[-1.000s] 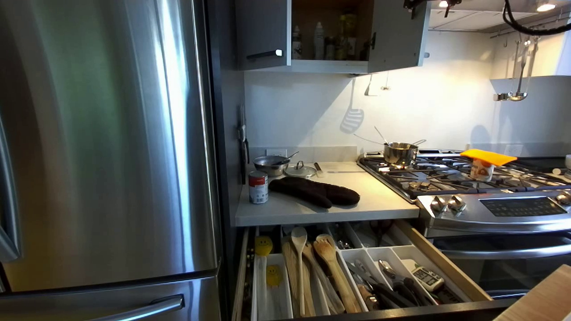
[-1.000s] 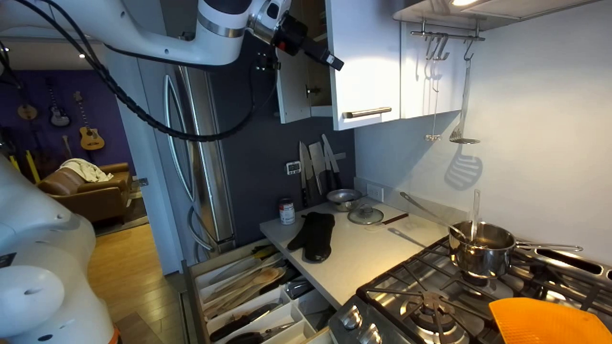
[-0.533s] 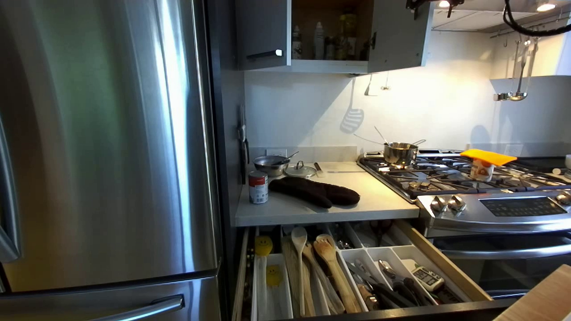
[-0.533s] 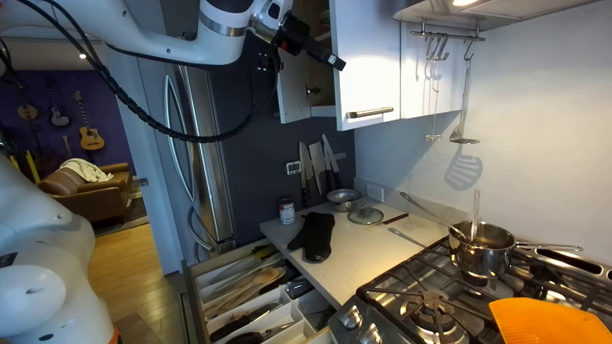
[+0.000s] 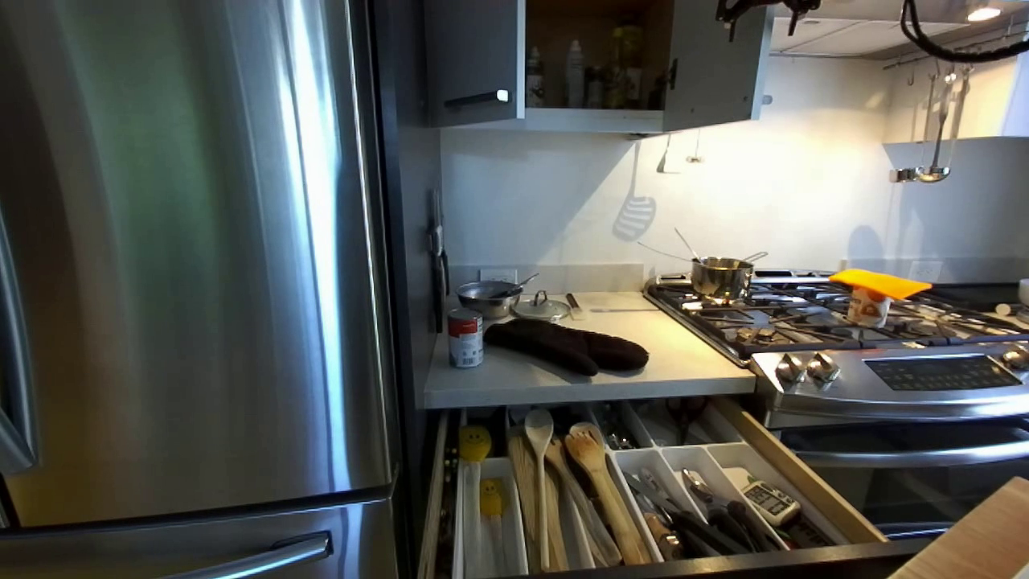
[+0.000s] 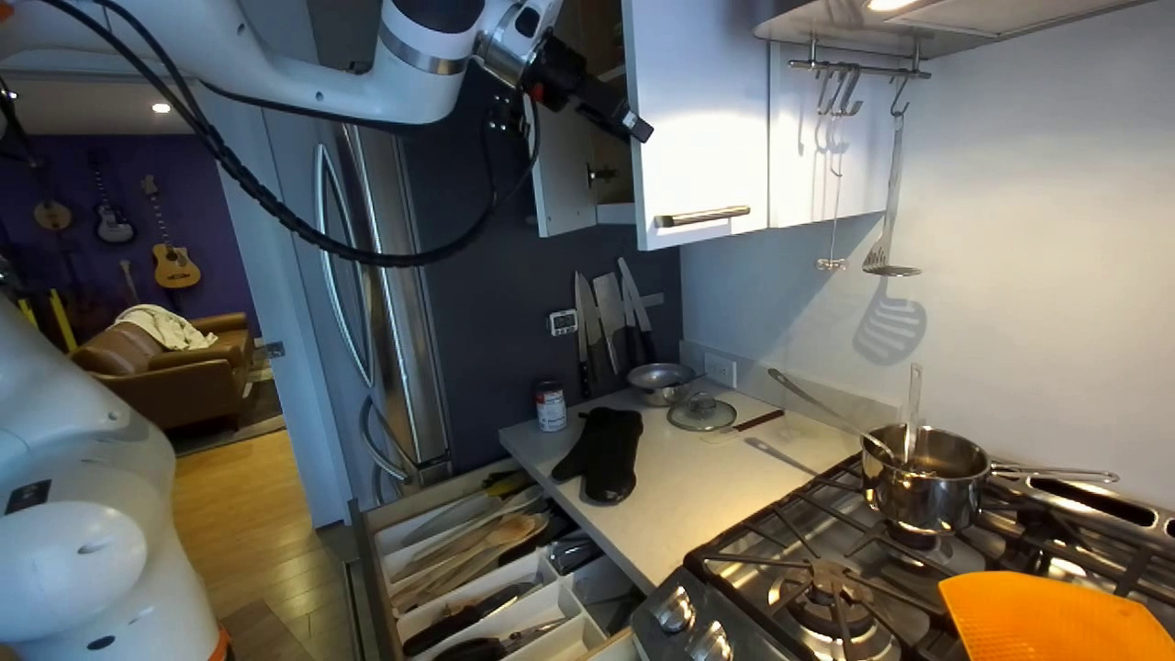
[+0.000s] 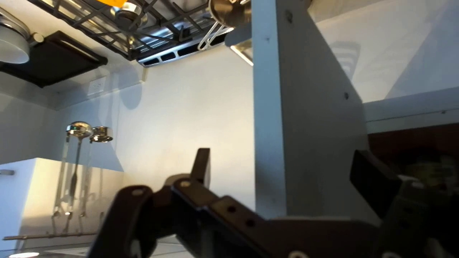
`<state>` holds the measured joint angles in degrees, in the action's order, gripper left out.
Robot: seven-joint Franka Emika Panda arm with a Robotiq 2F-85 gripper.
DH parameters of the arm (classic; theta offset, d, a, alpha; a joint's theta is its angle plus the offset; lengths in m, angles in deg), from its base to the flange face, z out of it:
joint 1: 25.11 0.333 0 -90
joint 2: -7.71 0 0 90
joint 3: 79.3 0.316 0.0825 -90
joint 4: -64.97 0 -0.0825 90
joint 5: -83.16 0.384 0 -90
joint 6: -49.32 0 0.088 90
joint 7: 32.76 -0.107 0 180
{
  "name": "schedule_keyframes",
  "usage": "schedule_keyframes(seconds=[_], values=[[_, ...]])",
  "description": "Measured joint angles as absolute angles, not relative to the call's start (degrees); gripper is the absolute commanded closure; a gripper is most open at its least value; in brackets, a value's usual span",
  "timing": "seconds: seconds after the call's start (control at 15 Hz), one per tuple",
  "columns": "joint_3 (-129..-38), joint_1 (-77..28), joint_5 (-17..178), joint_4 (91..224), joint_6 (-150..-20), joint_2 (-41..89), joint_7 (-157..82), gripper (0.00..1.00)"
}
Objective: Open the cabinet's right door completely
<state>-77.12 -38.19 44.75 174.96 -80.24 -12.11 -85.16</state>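
Standing well out from the front of the wall cabinet (image 5: 599, 121), the right door (image 5: 715, 76) shows us its inner face in an exterior view; the left door (image 5: 473, 58) stands open too. Inside the cabinet, between the two doors, we make out bottles (image 5: 574, 76). The robot arm (image 6: 418, 92) reaches in front of the cabinet, and we find its end effector (image 7: 282, 163) near the right door's free edge. In the wrist view we see the fingers (image 7: 374, 181) spread wide, that edge showing in the gap between them; they have hold of nothing that we can see, and we cannot tell whether either one touches the door.

Directly below the cabinet we have the worktop (image 5: 683, 384), which carries a metal bowl (image 5: 494, 306), a glass lid (image 5: 547, 310), a tin can (image 5: 465, 342) and a dark oven mitt (image 5: 563, 344). Farther beneath the cabinet, a utensil drawer (image 5: 804, 476) stands pulled out, with wooden spoons (image 5: 539, 428) in it. Below the cabinet and to its right we see a saucepan (image 5: 715, 281) on the gas range (image 5: 850, 381); to the cabinet's left, the stainless steel fridge (image 5: 201, 241).
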Motion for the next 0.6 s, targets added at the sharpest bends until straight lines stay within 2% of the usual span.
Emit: schedule_keyframes(seconds=[0.6], values=[[-77.9, -33.7, 59.5, 171.6, -60.1, -15.2, -54.9, 0.0]])
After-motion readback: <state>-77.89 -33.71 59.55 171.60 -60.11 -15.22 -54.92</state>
